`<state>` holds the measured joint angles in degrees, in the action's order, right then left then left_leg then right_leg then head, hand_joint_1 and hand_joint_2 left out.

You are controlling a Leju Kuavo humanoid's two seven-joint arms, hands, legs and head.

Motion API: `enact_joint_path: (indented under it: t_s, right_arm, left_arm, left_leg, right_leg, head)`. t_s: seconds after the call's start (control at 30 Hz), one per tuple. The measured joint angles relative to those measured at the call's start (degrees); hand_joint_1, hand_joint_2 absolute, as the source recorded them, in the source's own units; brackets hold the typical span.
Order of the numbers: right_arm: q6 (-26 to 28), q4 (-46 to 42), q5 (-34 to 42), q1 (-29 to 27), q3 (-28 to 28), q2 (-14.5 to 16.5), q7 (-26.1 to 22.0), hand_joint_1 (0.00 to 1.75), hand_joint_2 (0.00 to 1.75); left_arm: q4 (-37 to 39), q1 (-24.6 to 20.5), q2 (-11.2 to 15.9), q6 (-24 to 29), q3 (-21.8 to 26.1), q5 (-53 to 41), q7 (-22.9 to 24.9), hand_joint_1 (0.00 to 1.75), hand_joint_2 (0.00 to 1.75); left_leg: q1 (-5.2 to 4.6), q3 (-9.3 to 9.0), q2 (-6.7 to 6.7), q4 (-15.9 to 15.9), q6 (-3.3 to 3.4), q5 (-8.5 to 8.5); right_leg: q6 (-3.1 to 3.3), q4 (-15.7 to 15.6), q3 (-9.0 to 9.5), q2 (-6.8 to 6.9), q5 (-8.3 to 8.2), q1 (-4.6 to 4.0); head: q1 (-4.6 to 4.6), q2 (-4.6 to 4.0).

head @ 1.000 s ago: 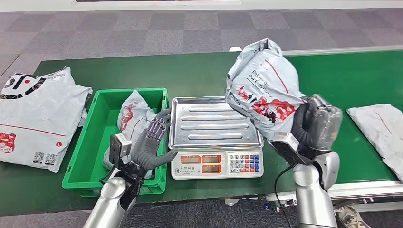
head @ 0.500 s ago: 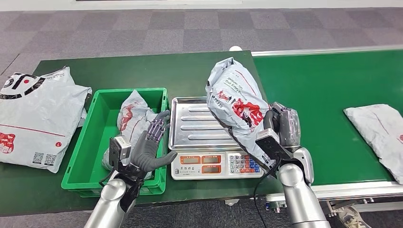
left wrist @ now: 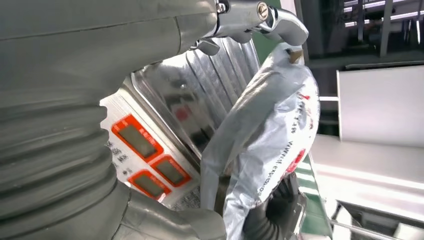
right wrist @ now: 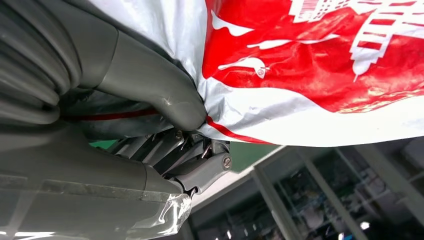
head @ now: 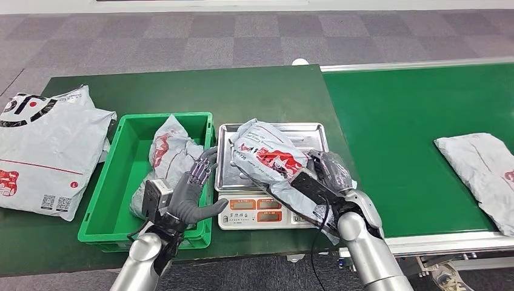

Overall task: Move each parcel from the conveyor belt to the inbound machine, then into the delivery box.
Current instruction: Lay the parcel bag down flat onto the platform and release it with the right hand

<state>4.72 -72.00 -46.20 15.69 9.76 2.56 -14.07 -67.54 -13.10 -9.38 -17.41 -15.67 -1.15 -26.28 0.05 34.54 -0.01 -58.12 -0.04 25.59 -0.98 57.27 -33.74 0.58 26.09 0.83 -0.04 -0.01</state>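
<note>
Grey plastic of the parcel [head: 267, 157] is being gripped by the right robot hand [head: 330, 173], lying ahead on the scale's steel tray [head: 227, 176]. The left robot hand [head: 194, 188] is being held empty, fingers spread. Overhanging film risks being dragged off on release.

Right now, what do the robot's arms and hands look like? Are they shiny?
Yes, the arms are shiny silver tubes. The left hand has a grey palm and thumb with dark, purplish jointed fingers, and a small silver camera box sits at its wrist. The right hand is dark grey, with a black box and a thin black cable by its wrist. Up close, the wrist covers are grey and ribbed.
</note>
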Motion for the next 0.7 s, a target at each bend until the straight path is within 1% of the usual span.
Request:
enact_joint_path:
  t_s: [0.13,0.27,0.43,0.53,0.7]
  right_arm:
    - [0.8,0.7,-0.1,0.2,1.4,0.0,1.0,1.75,1.75]
    - [1.1,0.9,0.0,0.2,2.0,0.0,1.2,1.75,1.75]
    - [1.6,0.9,0.5,0.2,2.4,0.2,1.0,1.75,1.75]
    - [2.9,0.9,1.1,0.3,2.6,0.5,-0.1,1.75,1.75]
    - [6.2,0.8,3.8,0.3,3.1,0.6,-3.7,1.75,1.75]
  left_arm:
    - [-2.9,1.5,-0.4,8.5,0.0,-3.1,0.0,0.0,1.75]
    - [-5.0,2.2,-0.6,11.5,0.1,-4.3,0.0,0.0,1.75]
    - [-7.6,3.2,-1.3,20.6,0.7,-5.9,-1.5,0.0,1.75]
    - [-9.6,4.0,-1.6,23.5,1.4,-4.6,-2.9,0.0,1.75]
    - [-12.8,4.7,-1.7,27.9,1.6,-0.9,-6.4,0.0,1.75]
  left_leg:
    - [0.0,0.0,-0.01,0.0,-0.01,0.01]
    - [0.0,-0.01,-0.02,0.0,-0.01,0.01]
    - [0.0,-0.02,0.0,0.0,-0.01,0.0]
    - [0.0,-0.01,-0.01,0.0,-0.01,0.0]
    - [0.01,0.0,-0.01,0.0,-0.01,0.0]
  right_leg:
    - [0.01,0.0,0.0,0.02,0.01,0.0]
    - [0.01,0.0,0.01,0.03,0.02,0.0]
    - [0.02,0.0,0.02,0.02,0.01,0.0]
    - [0.02,0.0,0.02,0.03,0.01,0.0]
    - [0.02,0.0,0.01,0.02,0.01,-0.01]
  head:
    - [0.01,0.0]
    - [0.02,0.0]
    - [0.01,0.0]
    - [0.01,-0.01]
    - [0.01,0.01]
